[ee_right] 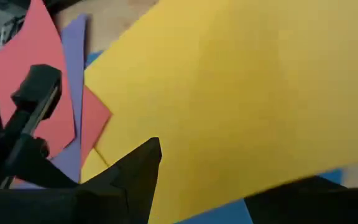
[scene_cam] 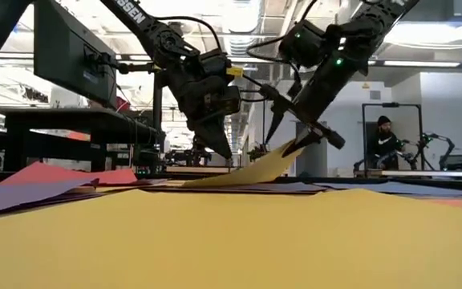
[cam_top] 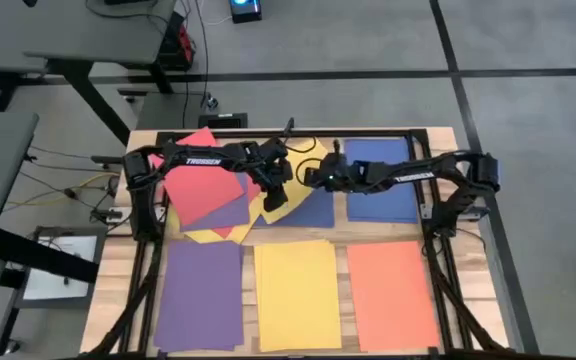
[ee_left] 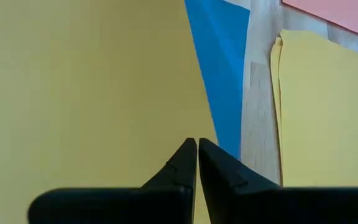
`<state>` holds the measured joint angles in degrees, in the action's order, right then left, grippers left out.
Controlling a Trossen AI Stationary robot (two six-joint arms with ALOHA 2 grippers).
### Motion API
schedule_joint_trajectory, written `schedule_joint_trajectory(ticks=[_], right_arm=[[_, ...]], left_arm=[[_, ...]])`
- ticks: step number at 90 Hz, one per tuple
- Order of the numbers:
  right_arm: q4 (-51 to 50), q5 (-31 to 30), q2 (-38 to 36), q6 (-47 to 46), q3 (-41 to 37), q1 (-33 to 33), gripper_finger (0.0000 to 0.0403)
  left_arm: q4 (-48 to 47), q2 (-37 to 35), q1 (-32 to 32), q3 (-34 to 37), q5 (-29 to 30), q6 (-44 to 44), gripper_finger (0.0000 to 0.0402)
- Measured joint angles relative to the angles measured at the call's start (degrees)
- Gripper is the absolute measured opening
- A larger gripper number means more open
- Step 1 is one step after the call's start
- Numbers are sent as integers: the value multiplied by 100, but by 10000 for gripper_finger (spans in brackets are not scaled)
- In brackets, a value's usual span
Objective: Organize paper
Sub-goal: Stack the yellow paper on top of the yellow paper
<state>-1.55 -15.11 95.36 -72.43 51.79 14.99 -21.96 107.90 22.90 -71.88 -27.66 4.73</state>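
Nearest the low camera: flat yellow paper stack [scene_cam: 215,241] at table's front edge, between purple paper stack [cam_top: 200,296] and orange paper stack [cam_top: 390,293] in the high view. Behind those, loose yellow letter-size sheet [scene_cam: 247,171] lifted at one edge, curving up off the pile, other edge still down on the sheets. Right gripper [scene_cam: 301,146] at the raised edge of that loose yellow sheet, fingers still wide apart with paper between them; the sheet fills most of the right wrist view [ee_right: 241,93]. Left gripper [ee_left: 197,149] tips together, nothing visibly between them, pointing down just over the same loose yellow sheet [ee_left: 86,81] near its edge. Blue sheet [ee_left: 225,68] under the yellow one, bare wooden tabletop [ee_left: 258,93] just beside it. Messy pile at table's left rear: red sheets [cam_top: 200,180] on top, purple sheet [ee_right: 74,56] and more yellow beneath. Separate blue paper stack [cam_top: 380,180] at right rear, under the right arm. Person [scene_cam: 382,143] seated far back in the room.
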Motion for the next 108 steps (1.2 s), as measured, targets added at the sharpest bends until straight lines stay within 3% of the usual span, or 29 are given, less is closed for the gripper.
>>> schedule_joint_trajectory(ticks=[15,34,49,66,77,90,108], right_arm=[[468,4,550,-257,-1,14,150],[520,13,798,-106,-4,47,13],[401,-76,419,430,-4,56,1],[-471,-98,-605,1298,-4,48,0],[-770,600,-1489,2073,-4,50,0],[-1313,1380,-2442,2340,-2,45,0],[-1476,2523,-3250,2381,0,-101,0]], left_arm=[[-3,0,0,0,-7,6,0],[-240,-32,0,-55,6,33,0],[-971,-282,5,-493,8,449,0],[-2267,-638,88,-1443,334,1115,0],[-3045,-855,182,-2078,745,1572,0],[-3731,-1163,321,-2735,895,1643,0],[-4244,-1685,419,-3460,1054,967,0]])
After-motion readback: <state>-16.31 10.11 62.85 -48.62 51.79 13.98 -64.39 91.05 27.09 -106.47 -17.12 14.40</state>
